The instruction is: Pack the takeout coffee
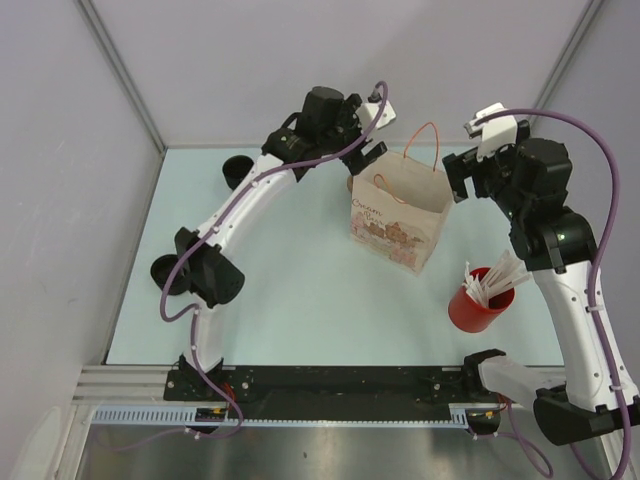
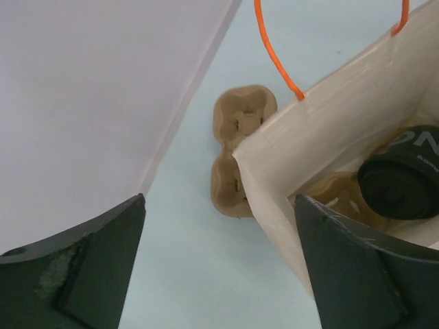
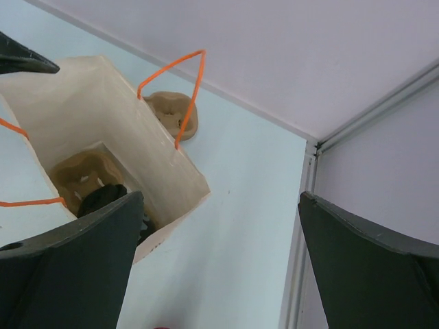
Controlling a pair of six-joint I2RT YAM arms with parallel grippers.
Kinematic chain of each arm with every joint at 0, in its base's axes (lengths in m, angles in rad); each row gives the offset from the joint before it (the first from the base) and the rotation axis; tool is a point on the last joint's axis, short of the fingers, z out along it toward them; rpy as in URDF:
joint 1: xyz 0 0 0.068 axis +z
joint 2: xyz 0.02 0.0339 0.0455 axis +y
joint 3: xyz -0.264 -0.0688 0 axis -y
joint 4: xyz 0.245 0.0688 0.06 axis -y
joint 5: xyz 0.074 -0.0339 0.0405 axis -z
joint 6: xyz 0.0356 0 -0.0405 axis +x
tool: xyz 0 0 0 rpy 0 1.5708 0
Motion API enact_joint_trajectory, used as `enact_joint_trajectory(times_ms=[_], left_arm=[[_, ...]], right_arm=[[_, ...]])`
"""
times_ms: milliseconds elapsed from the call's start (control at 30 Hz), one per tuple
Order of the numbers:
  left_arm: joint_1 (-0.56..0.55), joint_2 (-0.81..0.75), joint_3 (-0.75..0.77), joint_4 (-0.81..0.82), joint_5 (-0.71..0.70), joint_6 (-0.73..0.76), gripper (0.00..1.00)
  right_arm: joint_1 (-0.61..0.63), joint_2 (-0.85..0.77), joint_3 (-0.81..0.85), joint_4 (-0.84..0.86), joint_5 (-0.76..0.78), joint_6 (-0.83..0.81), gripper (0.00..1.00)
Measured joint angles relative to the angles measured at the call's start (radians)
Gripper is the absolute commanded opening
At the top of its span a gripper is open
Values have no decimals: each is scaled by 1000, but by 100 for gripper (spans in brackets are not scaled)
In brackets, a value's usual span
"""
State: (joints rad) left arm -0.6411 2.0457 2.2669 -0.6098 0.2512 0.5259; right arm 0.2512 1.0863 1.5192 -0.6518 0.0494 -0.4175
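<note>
Left hand (image 2: 219, 205) spread, empty, right finger over paper bag (image 2: 309, 137) corner. Right hand (image 3: 221, 199) spread, empty, bag below its left finger. Black-lidded cup (image 2: 401, 181) in carrier (image 3: 82, 171) inside bag. Spare carrier (image 2: 240, 147) on surface (image 2: 199, 274) between left fingers.

**Inspector:** What encloses the table (image 1: 300, 300)?
**Assistant:** Plain lilac-grey wall panels (image 1: 330, 60) behind it and on both sides, joined by metal corner posts (image 1: 120, 75).
**Inspector:** The tabletop?
**Assistant:** Pale blue-green, matte, evenly lit. A black rail (image 1: 330, 385) runs along the table's near edge. In front of that lies what appears to be brushed metal sheet (image 1: 330, 455).
</note>
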Motion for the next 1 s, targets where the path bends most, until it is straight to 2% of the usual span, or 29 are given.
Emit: enact_joint_trajectory(times_ms=[100,133,200,300,333,400,567,800,1000], left_arm=[[-5,26,0,-33,-6,-4,78],[-6,34,0,-43,-6,-4,70],[-11,48,0,-59,-6,-4,64],[-19,61,0,-74,-16,-3,50],[-23,63,0,-80,-21,-2,41],[-27,66,0,-89,-32,-2,33],[-40,67,0,-97,-75,2,2],[-63,68,5,-114,-189,-24,0],[-71,65,4,-149,-291,-70,0]], right_arm=[[-19,-20,-8,8,12,10,100],[-24,-30,-8,12,18,11,100],[-29,-55,-8,17,33,11,99],[-31,-90,-8,13,50,-1,93],[-31,-98,-7,4,55,-6,93],[-31,-113,-7,-32,66,-26,90],[-36,-146,-30,-166,79,-80,85],[-39,-231,-85,-338,74,-132,75],[-46,-272,-98,-478,21,-188,75]])
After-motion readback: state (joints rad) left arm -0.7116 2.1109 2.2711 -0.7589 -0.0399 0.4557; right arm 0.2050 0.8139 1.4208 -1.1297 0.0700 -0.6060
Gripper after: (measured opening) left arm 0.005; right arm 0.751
